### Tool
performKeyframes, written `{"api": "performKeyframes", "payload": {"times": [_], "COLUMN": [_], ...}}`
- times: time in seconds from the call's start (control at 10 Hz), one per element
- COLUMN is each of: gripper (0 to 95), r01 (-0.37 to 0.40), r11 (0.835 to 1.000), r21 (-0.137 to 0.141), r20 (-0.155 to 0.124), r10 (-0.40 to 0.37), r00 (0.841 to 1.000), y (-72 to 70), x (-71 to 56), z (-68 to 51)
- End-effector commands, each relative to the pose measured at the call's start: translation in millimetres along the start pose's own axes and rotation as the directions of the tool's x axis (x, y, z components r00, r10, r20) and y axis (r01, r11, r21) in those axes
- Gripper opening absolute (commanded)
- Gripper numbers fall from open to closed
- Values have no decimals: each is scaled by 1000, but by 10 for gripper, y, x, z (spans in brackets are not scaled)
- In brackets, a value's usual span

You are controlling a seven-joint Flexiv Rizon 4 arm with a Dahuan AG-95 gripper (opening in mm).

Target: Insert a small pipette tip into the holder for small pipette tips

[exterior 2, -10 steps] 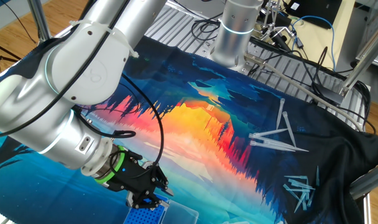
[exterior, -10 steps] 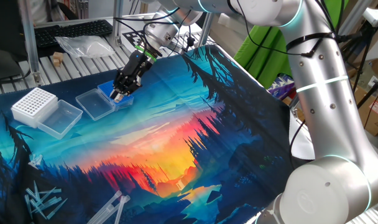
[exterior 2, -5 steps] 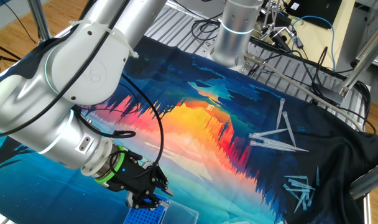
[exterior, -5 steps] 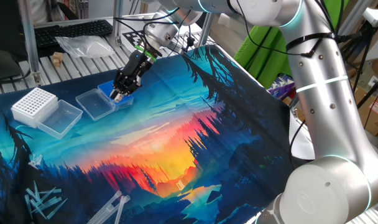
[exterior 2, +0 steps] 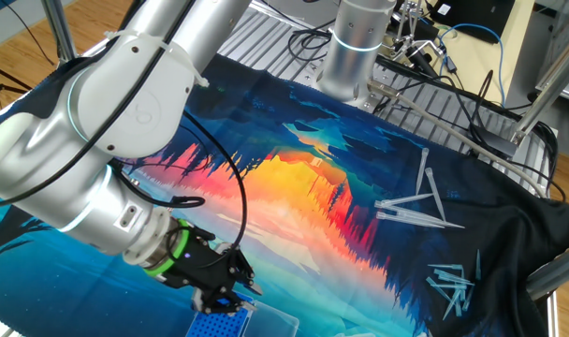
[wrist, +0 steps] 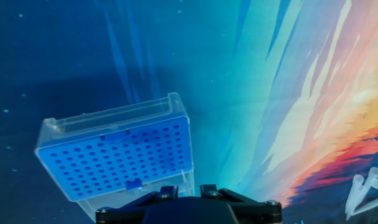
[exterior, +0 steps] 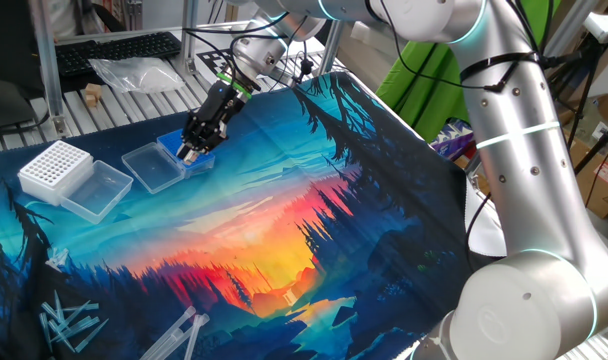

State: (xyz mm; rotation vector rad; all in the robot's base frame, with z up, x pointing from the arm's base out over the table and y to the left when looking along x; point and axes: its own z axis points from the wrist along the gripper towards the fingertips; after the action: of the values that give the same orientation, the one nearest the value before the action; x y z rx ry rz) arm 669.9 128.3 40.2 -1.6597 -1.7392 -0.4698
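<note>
Tool (exterior: 191, 153) just above blue holder (wrist: 117, 160), lid open; finger spread not discernible.

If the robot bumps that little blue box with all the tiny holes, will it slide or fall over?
The blue rack would probably slide, not tip: it looks low and flat on the smooth printed mat. It seems light, thin plastic, so a small nudge from the gripper above it could shift it. Its open clear lid might swing or drag.

One fixed view faced the mat from beyond the arm's base, the other from the opposite side, hand view looked close down, all sharing the blue rack (wrist: 117, 157).
</note>
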Motion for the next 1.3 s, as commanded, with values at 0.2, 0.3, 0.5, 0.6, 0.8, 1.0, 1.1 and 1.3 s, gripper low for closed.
{"api": "performKeyframes", "payload": {"times": [0.2, 0.3, 0.5, 0.6, 0.8, 1.0, 1.1, 1.3], "gripper": [0, 0, 0, 0, 0, 0, 0, 0], "r01": [1, 3, -1, -3, -5, -5, -6, -3], "r11": [1000, 1000, 1000, 1000, 1000, 1000, 1000, 1000], "r21": [-1, -1, 0, 3, 9, 10, 11, 11], "r20": [-1, -2, -4, -10, -31, -35, -38, -46], "r10": [-1, -3, 1, 3, 6, 6, 7, 3], "r00": [1000, 1000, 1000, 1000, 1000, 999, 999, 999], "y": [-25, -22, -16, -13, -7, -4, -4, 1], "x": [12, 11, 9, 8, 6, 5, 5, 0], "z": [4, -4, -16, -25, -45, -58, -63, -75]}}
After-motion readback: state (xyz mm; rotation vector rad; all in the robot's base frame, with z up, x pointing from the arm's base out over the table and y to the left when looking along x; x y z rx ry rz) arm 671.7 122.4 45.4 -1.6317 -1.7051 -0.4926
